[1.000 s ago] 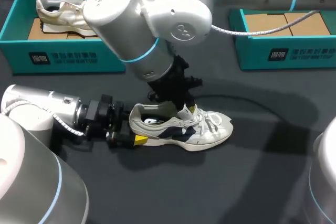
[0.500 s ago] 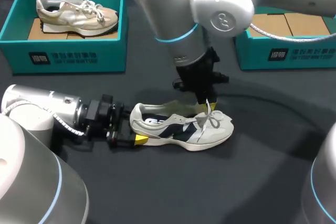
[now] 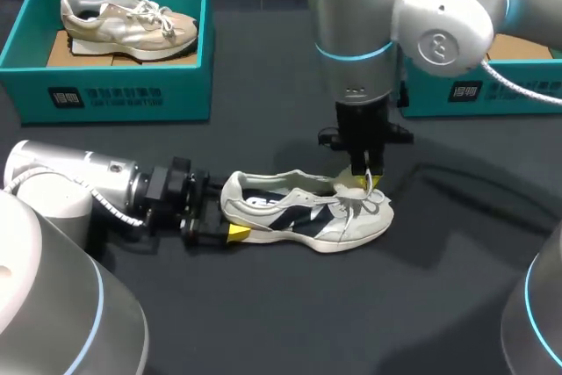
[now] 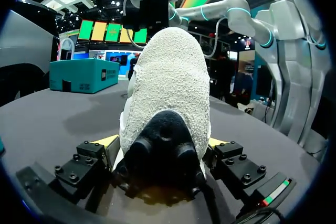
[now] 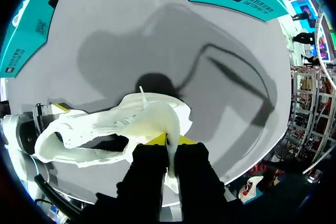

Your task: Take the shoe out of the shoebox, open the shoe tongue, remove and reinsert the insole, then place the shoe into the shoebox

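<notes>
Teal shoeboxes (image 3: 114,94) 2; boxed shoe (image 3: 127,19) 1, table shoe (image 3: 351,226) 1.

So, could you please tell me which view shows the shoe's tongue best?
The right wrist view: the tongue runs up between the right pincer's fingers. The head view shows it small, mostly under that pincer; the left wrist view shows only the shoe's heel.
</notes>
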